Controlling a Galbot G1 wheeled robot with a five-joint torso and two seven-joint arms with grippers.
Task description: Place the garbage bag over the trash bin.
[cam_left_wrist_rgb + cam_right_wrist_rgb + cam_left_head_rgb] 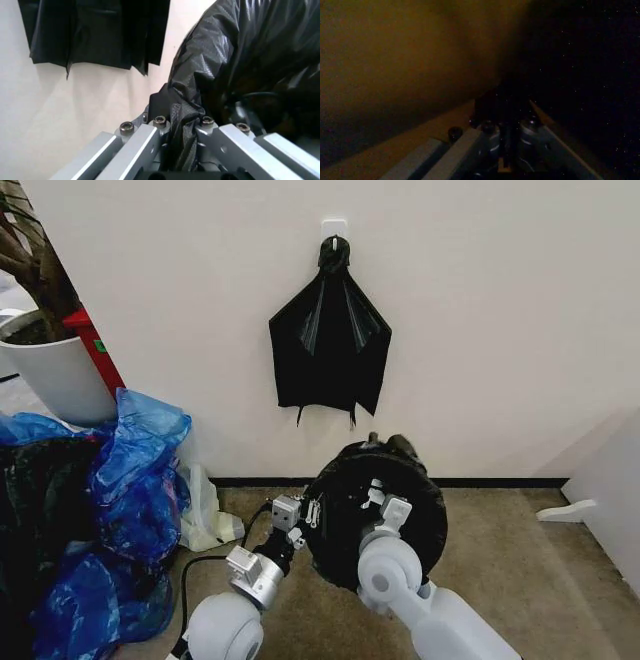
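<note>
both grippers were at the garbage bag (345, 525), low centre of the head view.

the bag sat as one rounded black bundle on the carpet by the wall, no long axis readable, and the bin under it could not be made out. the left gripper (308, 513) was at its left edge; in the left wrist view its fingers (145, 140) were pinched together on a fold of bag (182, 146). the right gripper (378, 498) was inside the open mouth of the bag, closed on dark film (495, 105) in its wrist view. around it: one fan-shaped black bunch (330, 345) hanging on the wall above, a heap of blue bags (135, 480) at left, one white planter pot (55, 375) upper left.
</note>
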